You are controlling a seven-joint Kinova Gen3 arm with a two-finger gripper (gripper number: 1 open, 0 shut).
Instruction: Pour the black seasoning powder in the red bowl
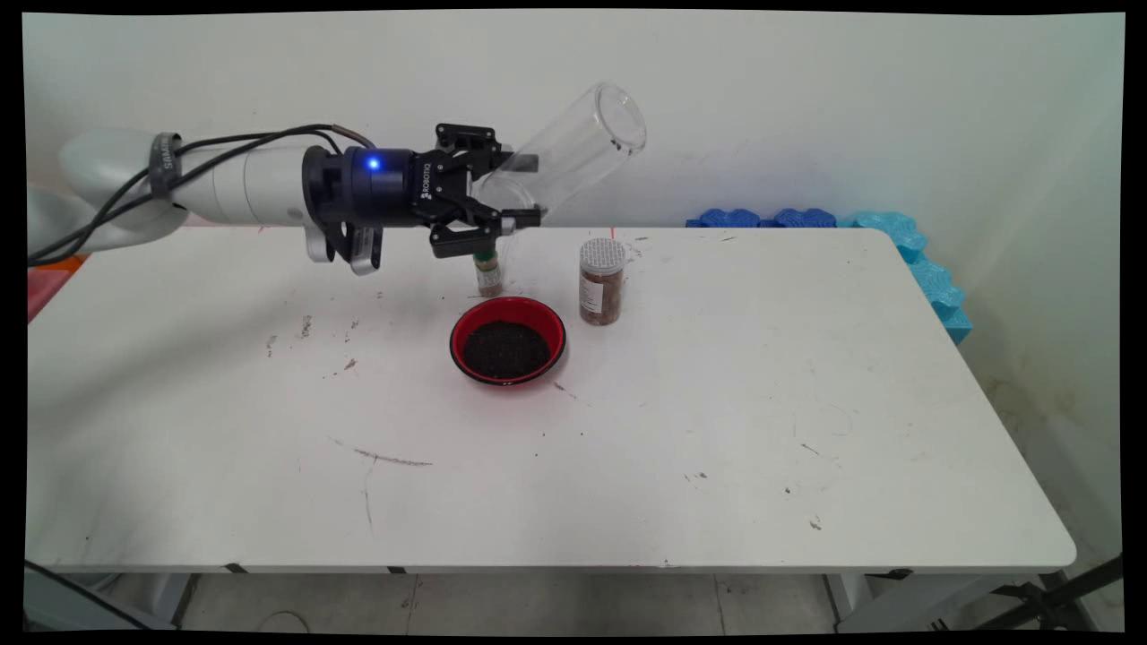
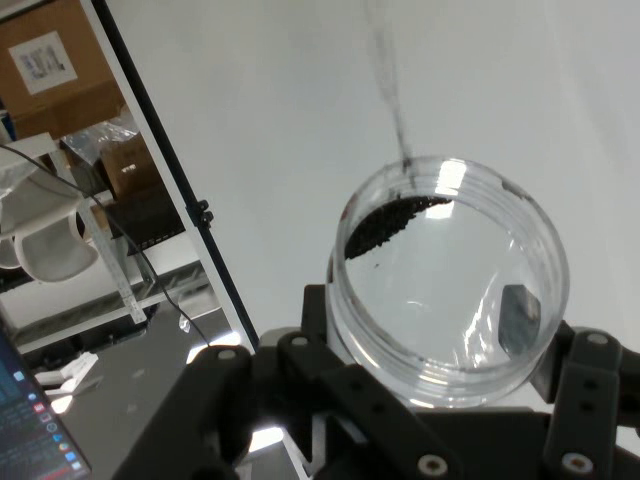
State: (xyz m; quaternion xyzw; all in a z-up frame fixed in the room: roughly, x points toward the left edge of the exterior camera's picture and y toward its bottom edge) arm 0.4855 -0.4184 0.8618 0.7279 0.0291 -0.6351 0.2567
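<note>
Your gripper (image 1: 529, 190) is closed on a clear plastic jar (image 1: 573, 148), one finger on each side near its mouth, held above the table (image 1: 717, 430) and tilted with its open mouth down and to the left. In the hand view you see a small clump of dark grains (image 2: 385, 222) clinging inside the jar; the rest of it looks empty.

Below the gripper you have a red bowl (image 1: 507, 340) filled with dark granules. Just right of it stands a jar with a perforated grey lid (image 1: 601, 281) holding brown material; its label is too small to read. A small green-capped bottle (image 1: 487, 272) stands behind the bowl, partly hidden by the gripper. Blue foam pieces (image 1: 905, 246) line the table's far right edge.

The gripper body reads ROBOTIQ.
</note>
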